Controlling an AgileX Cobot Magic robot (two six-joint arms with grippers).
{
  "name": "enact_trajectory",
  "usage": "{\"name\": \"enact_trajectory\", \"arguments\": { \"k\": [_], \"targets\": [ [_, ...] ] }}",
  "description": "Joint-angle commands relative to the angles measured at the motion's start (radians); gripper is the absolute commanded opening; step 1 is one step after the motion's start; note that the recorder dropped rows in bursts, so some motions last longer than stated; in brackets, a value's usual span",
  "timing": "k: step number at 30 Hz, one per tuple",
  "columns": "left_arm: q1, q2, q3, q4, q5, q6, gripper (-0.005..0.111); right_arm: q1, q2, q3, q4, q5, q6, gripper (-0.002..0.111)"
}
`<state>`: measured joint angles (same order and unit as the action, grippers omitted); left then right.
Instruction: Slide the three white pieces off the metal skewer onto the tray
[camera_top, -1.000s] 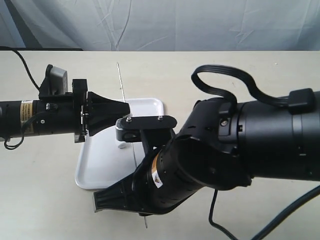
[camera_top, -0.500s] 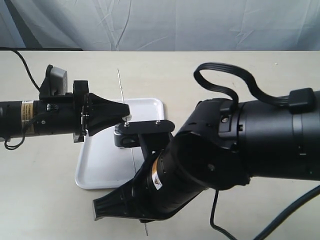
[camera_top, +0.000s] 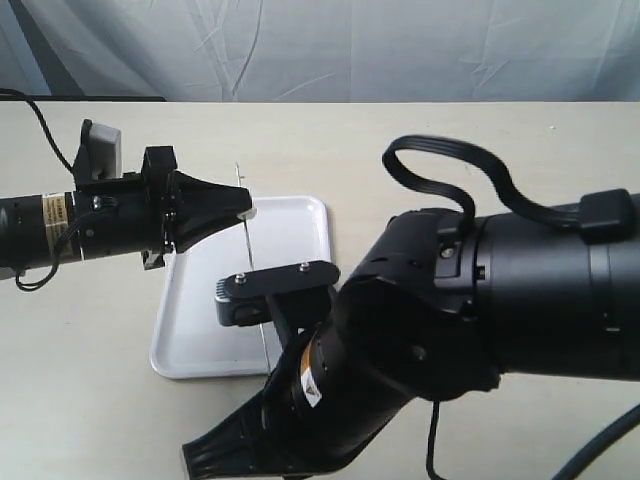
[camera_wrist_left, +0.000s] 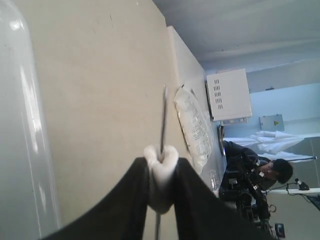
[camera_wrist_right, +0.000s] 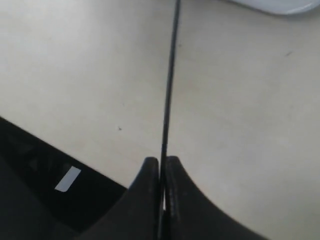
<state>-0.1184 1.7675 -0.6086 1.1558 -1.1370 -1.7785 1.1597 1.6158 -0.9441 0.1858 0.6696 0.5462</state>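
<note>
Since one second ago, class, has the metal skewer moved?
Yes. The metal skewer has slid toward the camera; its far tip now sits nearer the far rim of the tray.

We can't see the lower metal skewer (camera_top: 250, 250) behind the right arm (camera_top: 500, 310), and the right claw (camera_top: 197, 462) is cut off below.

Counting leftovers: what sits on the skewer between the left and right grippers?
Exterior view: only bare metal skewer over the tray; the right arm's bracket hides part. The left gripper pinches one white piece; the right gripper pinches the skewer.
</note>
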Motion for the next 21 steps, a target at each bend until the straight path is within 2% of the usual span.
{"name": "enact_trajectory", "arguments": {
  "k": [1, 5, 13, 17, 21],
  "targets": [
    [-0.001, -0.007, -0.003, -0.113, 0.043, 0.036, 0.018, 0.056, -0.024, 0.002, 0.01, 0.054, -0.037, -0.001],
    [0.015, -0.007, -0.003, -0.118, 0.059, 0.036, 0.018, 0.086, -0.029, 0.002, 0.01, 0.097, -0.037, -0.001],
    [0.139, -0.007, -0.003, 0.023, 0.073, 0.033, 0.018, 0.098, -0.04, 0.002, -0.012, 0.16, -0.037, -0.001],
    [0.135, -0.007, -0.003, 0.115, 0.22, 0.033, 0.018, 0.098, -0.051, 0.002, -0.089, 0.201, -0.008, -0.001],
    [0.135, -0.007, -0.003, 0.165, 0.241, 0.035, 0.018, 0.098, -0.055, 0.002, -0.247, 0.239, 0.116, -0.001]
  ]
}}
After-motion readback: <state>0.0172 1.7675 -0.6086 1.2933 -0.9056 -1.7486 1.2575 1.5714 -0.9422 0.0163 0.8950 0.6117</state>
